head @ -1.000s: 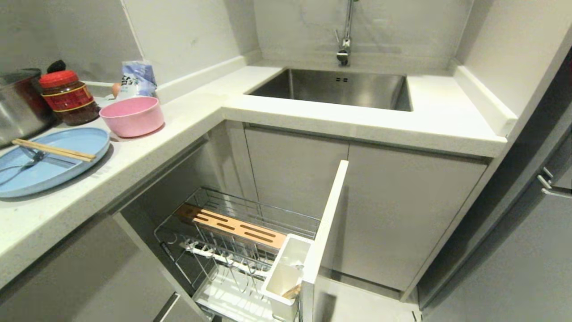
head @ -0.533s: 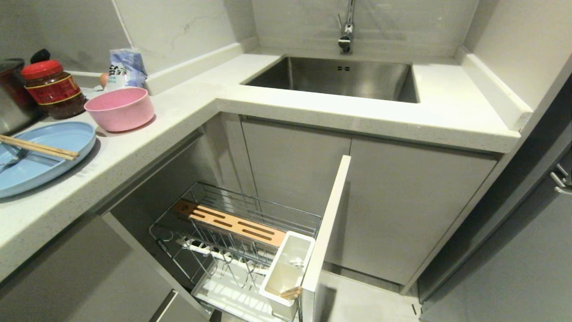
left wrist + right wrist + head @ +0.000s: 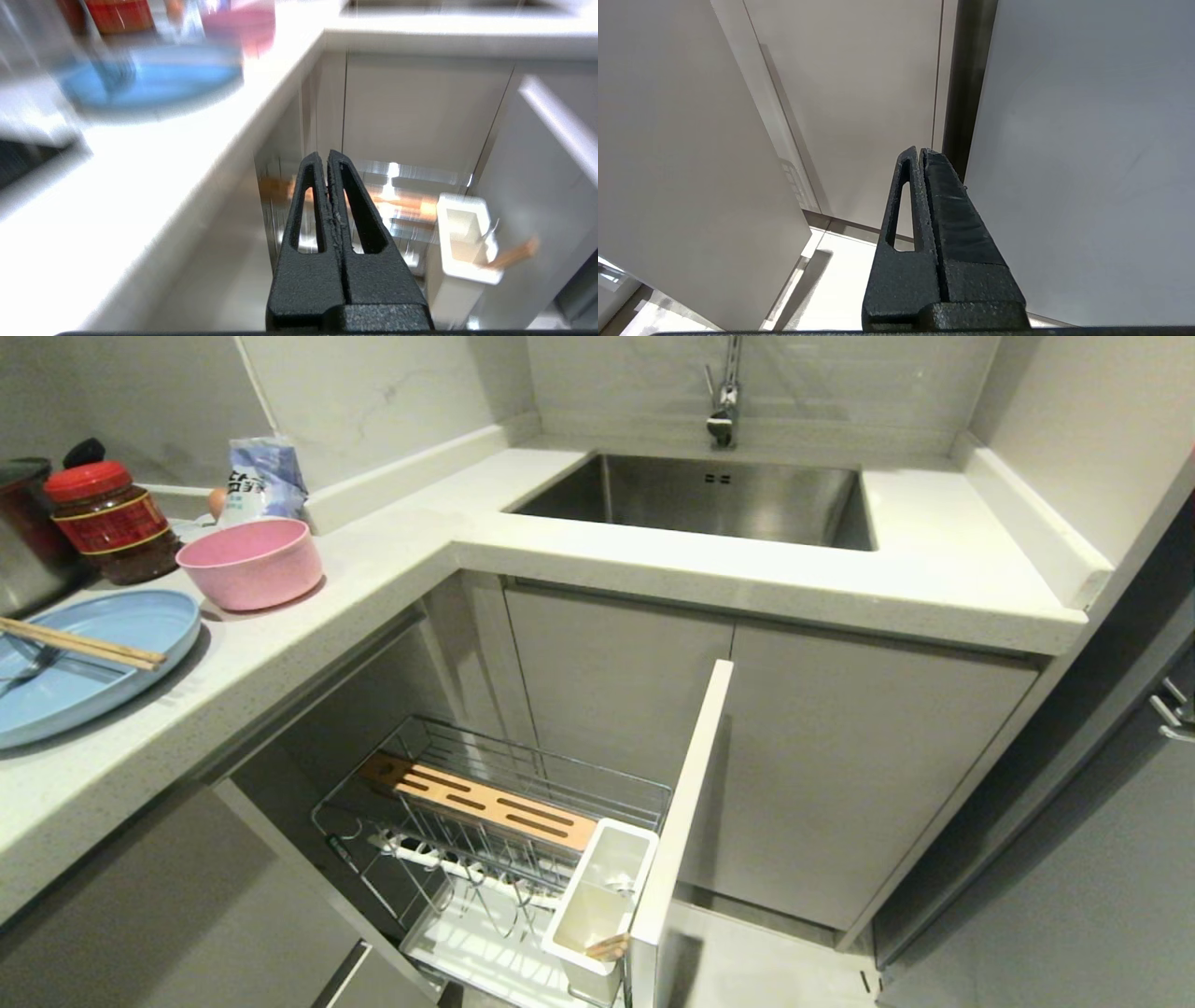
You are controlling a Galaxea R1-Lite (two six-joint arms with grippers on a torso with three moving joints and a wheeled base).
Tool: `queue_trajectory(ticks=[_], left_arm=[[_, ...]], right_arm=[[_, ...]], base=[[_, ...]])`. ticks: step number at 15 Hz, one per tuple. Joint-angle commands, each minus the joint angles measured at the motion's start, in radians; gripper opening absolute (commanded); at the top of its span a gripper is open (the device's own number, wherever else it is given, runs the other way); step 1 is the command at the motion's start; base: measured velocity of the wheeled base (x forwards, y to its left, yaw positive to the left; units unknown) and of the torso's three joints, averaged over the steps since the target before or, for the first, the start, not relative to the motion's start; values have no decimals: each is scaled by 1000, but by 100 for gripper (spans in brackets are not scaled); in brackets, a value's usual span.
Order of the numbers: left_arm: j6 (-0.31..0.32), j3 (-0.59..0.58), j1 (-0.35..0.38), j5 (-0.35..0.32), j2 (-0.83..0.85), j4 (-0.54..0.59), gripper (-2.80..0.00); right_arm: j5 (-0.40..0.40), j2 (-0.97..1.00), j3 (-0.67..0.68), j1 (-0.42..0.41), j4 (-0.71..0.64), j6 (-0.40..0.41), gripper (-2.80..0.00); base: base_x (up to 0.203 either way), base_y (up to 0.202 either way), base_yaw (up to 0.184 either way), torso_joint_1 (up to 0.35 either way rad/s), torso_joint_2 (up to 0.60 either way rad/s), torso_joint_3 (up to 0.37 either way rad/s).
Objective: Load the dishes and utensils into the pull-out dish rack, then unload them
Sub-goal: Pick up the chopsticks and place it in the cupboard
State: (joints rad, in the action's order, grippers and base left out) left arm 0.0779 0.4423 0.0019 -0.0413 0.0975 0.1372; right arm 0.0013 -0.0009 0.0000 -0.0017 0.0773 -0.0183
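The light-blue plate (image 3: 84, 658) runs off the head view's edge at nine o'clock, taking the chopsticks' (image 3: 89, 646) far ends and most of the fork (image 3: 28, 670) with it. A steel pot (image 3: 23, 537) is likewise cropped. The left wrist view smears plate and pink bowl (image 3: 243, 23) into streaks. Neither arm appears overhead.

a pale speckled countertop (image 3: 392, 555) wrapped an l-shaped corner around a steel sink (image 3: 709, 499). on its left run sat a light-blue oval plate (image 3: 84, 663), a pink bowl (image 3: 247, 563), a red-lidded jar (image 3: 112, 523), a blue-white packet (image 3: 264, 476) and a steel pot (image 3: 23, 555).
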Motion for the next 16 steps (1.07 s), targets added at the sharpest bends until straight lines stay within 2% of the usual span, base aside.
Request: queue_trajectory(ticks=[1,4,6,9,10,11,13,14,15,16], left_arm=[[-2,280,7,0,250,49,-280],[-55,591,22,41,543,68,-280],[-141,758,17,139,714,77,-280],[-308,937,9,322,932,141,-280],[-377,998,8,362,987,206,-280],[-453,1044,7,390,1022,317,-280],[-611,1116,6,416,1099,535,-280],[-658,1132,6,423,1131,590,-280],[-673,1137,9,428,1152,610,-280],[-677,1138,22,435,1166,617,0]], right_arm=[[0,-1,26,0,1,0,-280],[0,-1,26,0,1,0,-280],[0,-1,26,0,1,0,-280],[0,-1,26,0,1,0,-280],[0,-1,26,0,1,0,-280],[0,-1,26,0,1,0,-280],[0,-1,26,0,1,0,-280],[0,-1,26,0,1,0,-280],[0,-1,26,0,1,0,-280],[0,-1,26,0,1,0,-280]], base=[[0,0,0,0,0,0],[0,0,0,0,0,0],[0,0,0,0,0,0],[0,0,0,0,0,0],[0,0,0,0,0,0],[0,0,0,0,0,0],[0,0,0,0,0,0],[0,0,0,0,0,0],[0,0,0,0,0,0],[0,0,0,0,0,0]])
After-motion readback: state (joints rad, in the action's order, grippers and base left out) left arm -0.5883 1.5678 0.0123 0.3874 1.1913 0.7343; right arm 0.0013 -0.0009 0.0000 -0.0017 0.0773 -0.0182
